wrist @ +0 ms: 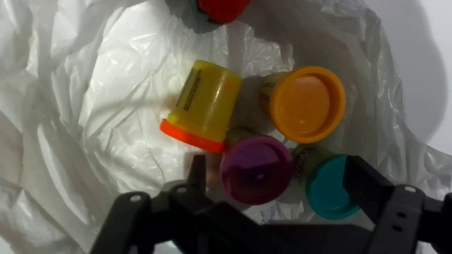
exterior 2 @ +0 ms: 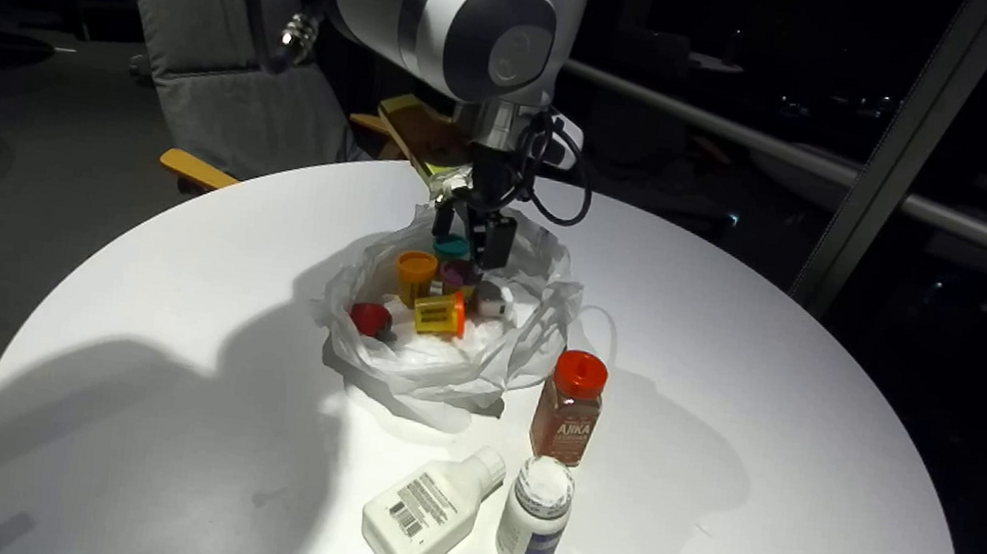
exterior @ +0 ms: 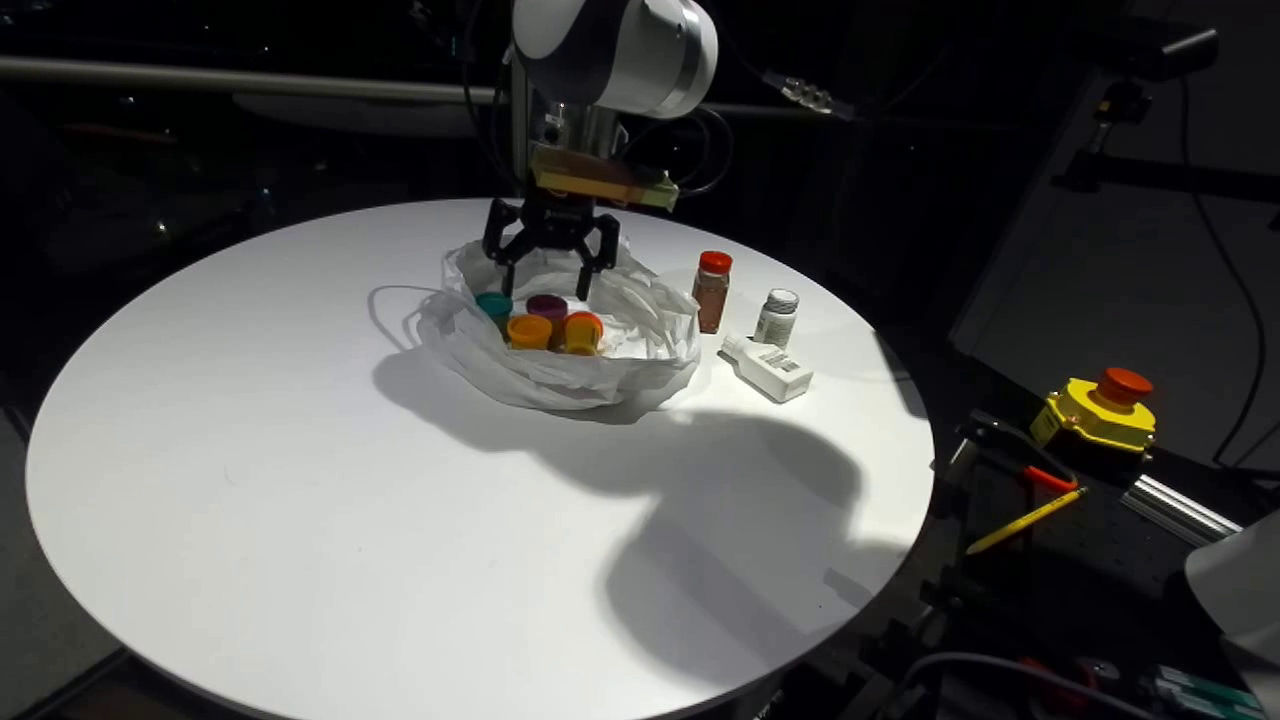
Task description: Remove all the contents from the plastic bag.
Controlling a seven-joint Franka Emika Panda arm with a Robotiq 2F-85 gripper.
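Round-edged tabletop stretches well past the gaping bag, where empty fingers hang widely parted.

Counted: bag, 1; tubs, 4; red object, 1; pale item, 1; white bottles, 2; red-capped jar, 1.

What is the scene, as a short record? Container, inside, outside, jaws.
container: white plastic bag, open, on table
inside, lids up: orange-lidded tub, purple-lidded tub, teal-lidded tub
inside, on side: yellow tub
inside, other: red object; pale item, unclear
outside, upright: red-capped jar, round white bottle
outside, lying: flat white bottle
jaws: open, gripping nothing
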